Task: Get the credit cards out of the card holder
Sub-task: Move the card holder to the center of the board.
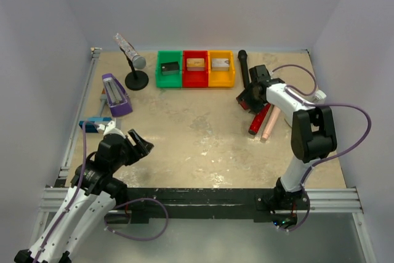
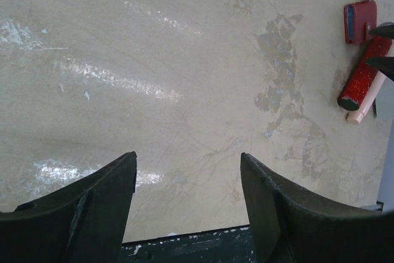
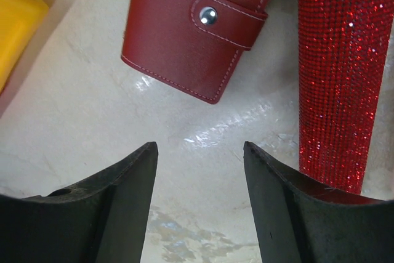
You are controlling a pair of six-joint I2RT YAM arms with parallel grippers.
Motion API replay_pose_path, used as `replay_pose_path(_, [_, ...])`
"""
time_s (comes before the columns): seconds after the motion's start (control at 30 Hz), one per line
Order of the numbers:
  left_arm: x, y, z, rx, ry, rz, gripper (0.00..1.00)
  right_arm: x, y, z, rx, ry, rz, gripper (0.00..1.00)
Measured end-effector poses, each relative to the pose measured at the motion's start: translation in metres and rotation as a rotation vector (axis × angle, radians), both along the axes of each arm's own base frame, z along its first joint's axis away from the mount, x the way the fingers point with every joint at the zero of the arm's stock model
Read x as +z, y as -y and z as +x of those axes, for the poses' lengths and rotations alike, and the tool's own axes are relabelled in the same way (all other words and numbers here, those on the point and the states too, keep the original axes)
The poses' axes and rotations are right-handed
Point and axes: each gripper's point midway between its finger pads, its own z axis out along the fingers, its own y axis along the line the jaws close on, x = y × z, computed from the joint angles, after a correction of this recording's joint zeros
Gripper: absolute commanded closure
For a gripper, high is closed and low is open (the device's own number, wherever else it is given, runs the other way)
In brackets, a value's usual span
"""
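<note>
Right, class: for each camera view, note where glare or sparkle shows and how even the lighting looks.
Top external: soft, even light, only faint shadows. Left wrist: white glare streaks across the table. Right wrist: a glare patch near the card holder, and the red microphone sparkles.

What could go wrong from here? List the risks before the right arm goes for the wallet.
1. The card holder lies flat with its snap strap fastened, so the open right gripper may just shove it away.
2. The red glitter microphone lies close beside it, so a finger could catch or roll that.
3. The left gripper, open, hovers far off, so nothing would pin the holder.
</note>
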Motion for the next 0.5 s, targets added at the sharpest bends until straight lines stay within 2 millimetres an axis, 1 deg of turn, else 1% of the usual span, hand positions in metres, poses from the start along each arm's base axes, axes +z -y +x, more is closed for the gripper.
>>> replay_pose_path(0.1, [-0.001,-0.003,0.001,0.016,-0.002,0.008,0.28,0.009,0.001,0.01,0.005,0.026,-0.014,0.4])
replay_pose_path(0.17, [-0.001,-0.004,0.001,0.023,-0.002,0.012,0.28,0.018,0.003,0.016,0.012,0.045,-0.034,0.43])
replay_pose_path(0.27, [-0.002,-0.005,0.002,0.027,0.0,0.016,0.28,0.037,0.009,0.033,0.024,0.086,-0.064,0.48])
replay_pose_path(0.33, [-0.002,-0.006,0.002,0.031,0.0,0.018,0.28,0.044,0.015,0.04,0.025,0.097,-0.076,0.5])
replay_pose_path(0.37, [-0.002,-0.006,0.002,0.032,0.0,0.019,0.28,0.045,0.017,0.043,0.027,0.096,-0.083,0.55])
replay_pose_path(0.43, [-0.003,-0.006,0.002,0.034,-0.001,0.022,0.28,0.04,0.029,0.045,0.014,0.074,-0.102,0.56])
replay_pose_path(0.5, [-0.004,-0.007,0.002,0.037,-0.003,0.025,0.28,0.031,0.037,0.043,0.006,0.042,-0.116,0.56])
